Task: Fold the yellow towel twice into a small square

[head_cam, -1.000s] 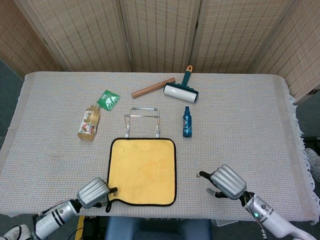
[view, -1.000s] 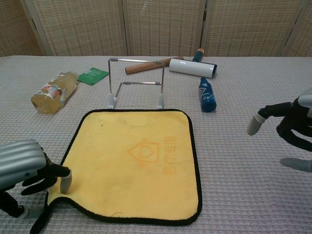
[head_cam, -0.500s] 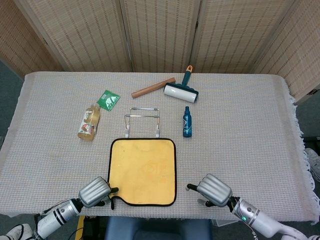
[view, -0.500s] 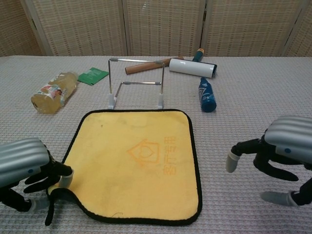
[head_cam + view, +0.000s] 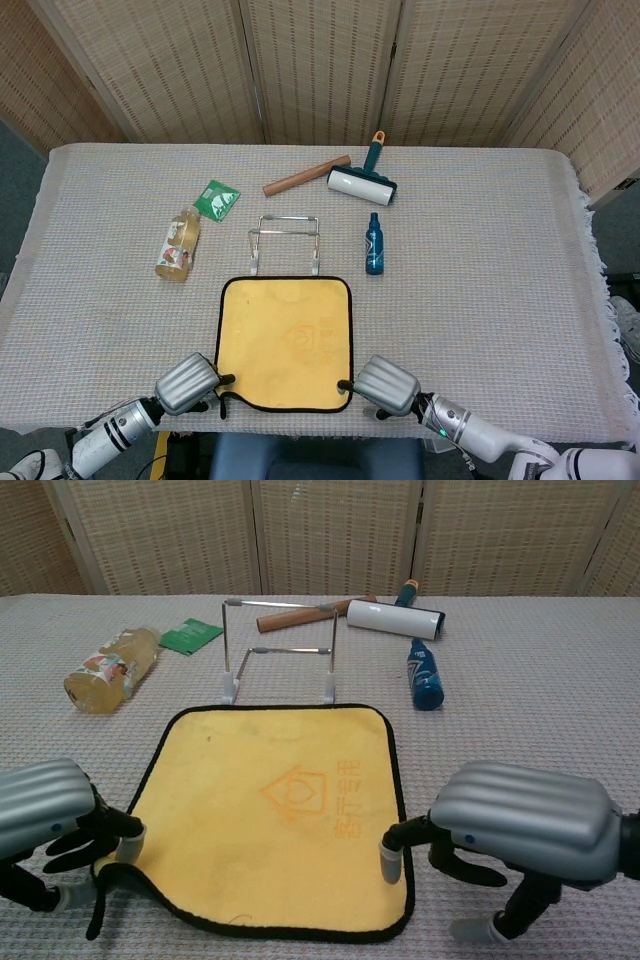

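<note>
Yellow towel (image 5: 275,800) lies flat near bench (image 5: 480,250) front edge; left robot hand (image 5: 45,815) pinches its near-left corner, lifted & curled; right robot hand (image 5: 520,825), fingers spread, one fingertip (image 5: 391,862) on near-right corner

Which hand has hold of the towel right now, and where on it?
The left hand pinches the yellow towel at its near left corner, lifted slightly. The right hand holds nothing; one fingertip is at the near right edge.
</note>
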